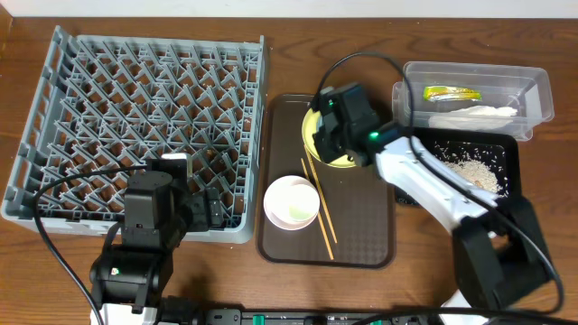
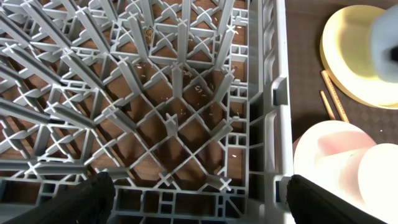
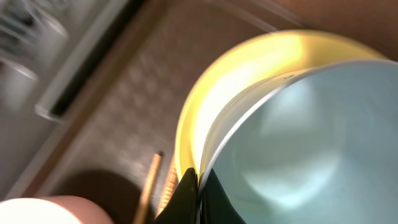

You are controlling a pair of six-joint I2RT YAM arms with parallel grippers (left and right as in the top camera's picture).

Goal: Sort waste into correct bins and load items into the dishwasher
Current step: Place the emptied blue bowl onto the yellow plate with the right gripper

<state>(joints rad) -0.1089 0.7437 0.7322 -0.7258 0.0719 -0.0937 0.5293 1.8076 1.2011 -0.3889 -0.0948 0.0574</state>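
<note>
My right gripper (image 3: 199,186) is shut on the rim of the light blue bowl (image 3: 311,143), which is in the air over the yellow plate (image 3: 249,81). In the overhead view the gripper (image 1: 332,135) covers the bowl, and only the plate's edge (image 1: 310,135) shows. The white bowl (image 1: 291,200) and two chopsticks (image 1: 321,212) lie on the brown tray (image 1: 361,253). My left gripper (image 2: 199,199) is open and empty over the front right corner of the grey dish rack (image 2: 186,106). The wrapper (image 1: 452,92) and tissue (image 1: 474,113) lie in the clear tub (image 1: 533,86). Crumbs (image 1: 470,167) lie in the black tray (image 1: 510,149).
The dish rack (image 1: 135,126) fills the left of the table, and a few crumbs lie under its grid. The brown tray sits between the rack and the bins. The left wrist view shows a smaller white round shape (image 2: 382,180) at the white bowl (image 2: 329,146).
</note>
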